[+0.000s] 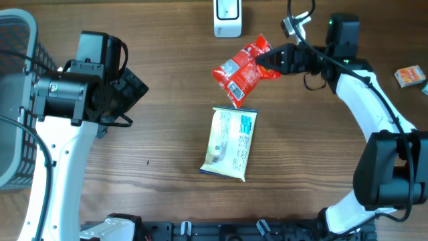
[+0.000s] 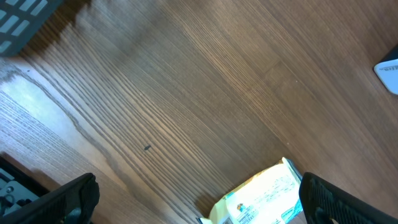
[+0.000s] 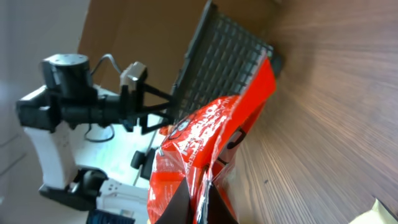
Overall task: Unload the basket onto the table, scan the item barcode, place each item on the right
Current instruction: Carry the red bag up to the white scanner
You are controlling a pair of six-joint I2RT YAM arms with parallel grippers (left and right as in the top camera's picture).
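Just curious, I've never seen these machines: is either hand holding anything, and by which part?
The right hand pinches the red packet by its end seam. The left hand is open and holds nothing.

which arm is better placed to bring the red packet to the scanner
Right. Its jaws are shut on the red packet, near the white scanner. The left arm has open, empty jaws, far across the table.

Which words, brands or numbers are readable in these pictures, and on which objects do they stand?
No text is readable.
The red packet: white label and print, too small.
The yellow packet: blue and dark print, too blurred.
The orange box: print too small.
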